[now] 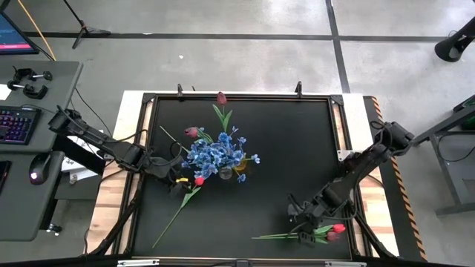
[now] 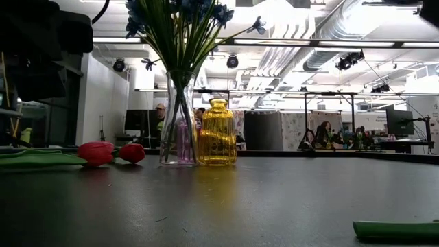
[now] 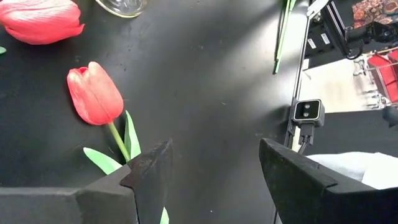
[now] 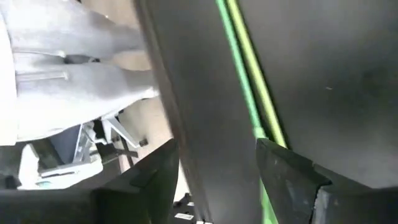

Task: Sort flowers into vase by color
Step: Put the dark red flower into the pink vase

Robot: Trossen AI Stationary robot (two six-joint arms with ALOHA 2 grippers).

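Observation:
A clear glass vase [image 2: 178,130] mid-table holds blue flowers [image 1: 217,154]; a yellow vase [image 2: 217,132] stands beside it. A red tulip [image 3: 94,93] lies on the black mat left of the vases, its stem [image 1: 174,215] running toward the near left corner. My left gripper [image 3: 214,168] hovers open just short of that tulip, whose leaf [image 3: 130,137] lies beside one finger. Two more red tulips [image 1: 335,231] lie at the near right with their stems [image 4: 249,93] side by side. My right gripper [image 4: 217,168] is open above those stems. Maroon tulips [image 1: 221,98] [image 1: 191,132] lie farther back.
The mat is framed by a raised black rail [image 1: 341,133]. A small camera [image 3: 308,112] stands at the near edge. Another tulip head [image 3: 37,22] lies by the glass vase's base. A desk with a keyboard [image 1: 16,122] stands left of the table.

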